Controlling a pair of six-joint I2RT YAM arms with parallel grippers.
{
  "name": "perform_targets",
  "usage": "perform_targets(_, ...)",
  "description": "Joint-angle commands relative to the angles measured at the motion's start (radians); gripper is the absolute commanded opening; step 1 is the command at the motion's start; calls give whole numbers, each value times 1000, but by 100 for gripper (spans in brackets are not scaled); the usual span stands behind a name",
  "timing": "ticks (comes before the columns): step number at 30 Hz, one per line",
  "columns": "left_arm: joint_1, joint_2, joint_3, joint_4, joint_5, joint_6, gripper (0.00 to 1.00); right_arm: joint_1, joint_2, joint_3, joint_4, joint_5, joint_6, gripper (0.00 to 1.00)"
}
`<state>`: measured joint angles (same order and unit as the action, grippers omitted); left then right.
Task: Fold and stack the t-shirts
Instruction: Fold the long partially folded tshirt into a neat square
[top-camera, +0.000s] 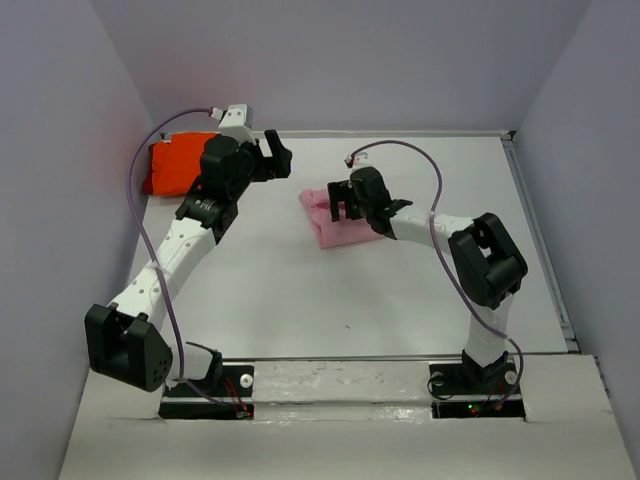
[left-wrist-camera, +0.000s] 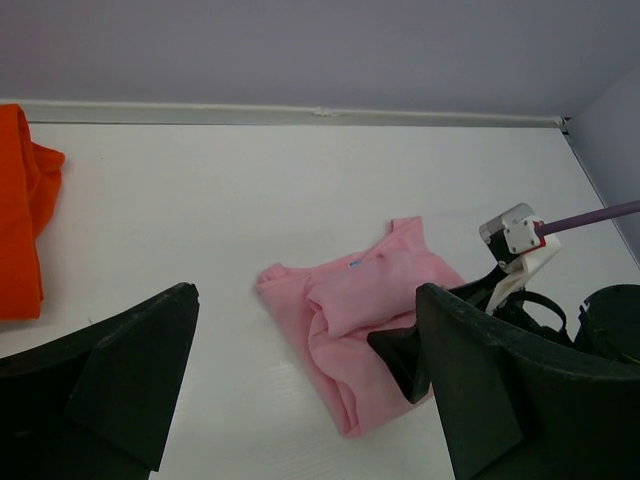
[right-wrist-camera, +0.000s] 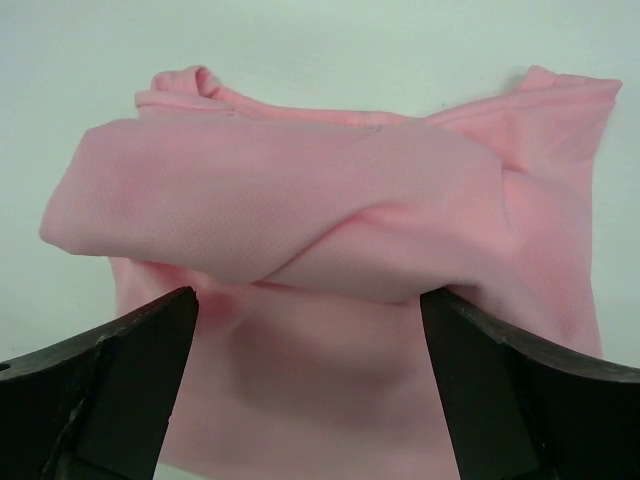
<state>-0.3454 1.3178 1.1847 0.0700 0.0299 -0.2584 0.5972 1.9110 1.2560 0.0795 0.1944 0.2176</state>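
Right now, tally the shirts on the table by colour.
Pink t-shirt: 1
Orange t-shirt: 1
Total: 2

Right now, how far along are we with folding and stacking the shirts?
Looks done: the orange shirt is a compact bundle in the far left corner, and the pink shirt is folded over itself mid-table, a bit loosely. In hand: nothing. The right end effector is open just over the pink shirt, and the left end effector is open near the orange one. Left: stacking, since the shirts lie well apart.
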Motion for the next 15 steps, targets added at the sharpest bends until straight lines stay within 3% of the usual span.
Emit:
perform_targets(1,5,-17,-5,37,21,19,99,9,65,103,-18,40,-50,98)
perform_targets(9,5,-11,-7,44,47,18,99,0,245,304,-53,85,-96,98)
perform_targets(15,5,-3,-8,48,77,10,99,-10,295,428,-63,126,-145,99)
